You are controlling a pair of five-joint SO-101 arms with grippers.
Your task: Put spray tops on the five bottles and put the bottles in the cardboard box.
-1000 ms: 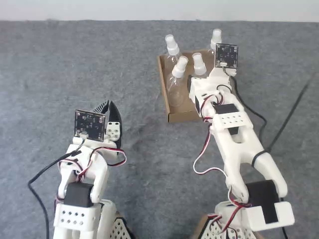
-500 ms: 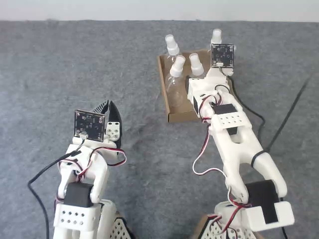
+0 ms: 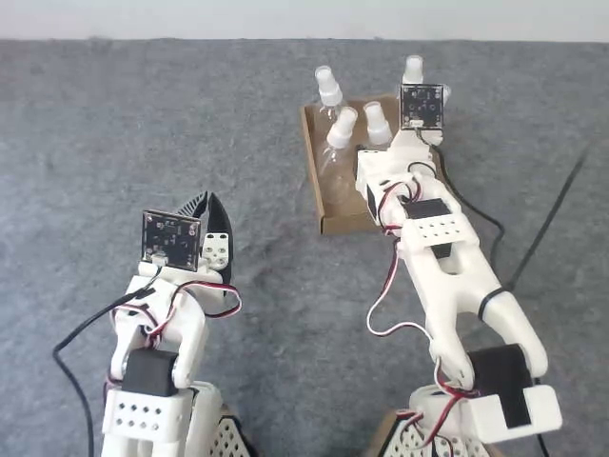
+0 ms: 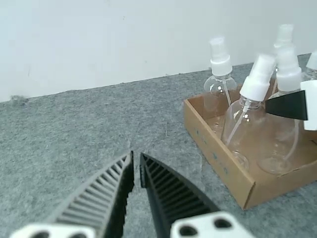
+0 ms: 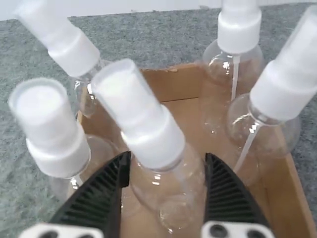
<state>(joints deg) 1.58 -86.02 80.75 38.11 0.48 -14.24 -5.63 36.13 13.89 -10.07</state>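
The grey worktop (image 3: 114,114) carries both arms. The right arm (image 3: 447,267) stretches away from its base, over the box (image 3: 312,162). The left arm (image 3: 162,324) sits folded near its base, well apart from the box.

The open box lies flat on the worktop's far half and holds the bottles, each with its long axis roughly vertical and its spray top up. The middle bottle (image 5: 148,129) stands between the right jaws. It is tilted, with its top leaning toward the left arm's side. The right jaws are partly open and still opening, one on either side of its clear body, not holding it.

The left bottle (image 5: 49,134) stands just beside it and leans a little, and the right bottle (image 5: 277,94) stands on the other side. The far-left bottle (image 5: 54,39) and the far bottle (image 5: 237,29) stand by the box's far wall.

The left jaws hang over bare worktop, drawn almost together with a thin slit between them, holding nothing.
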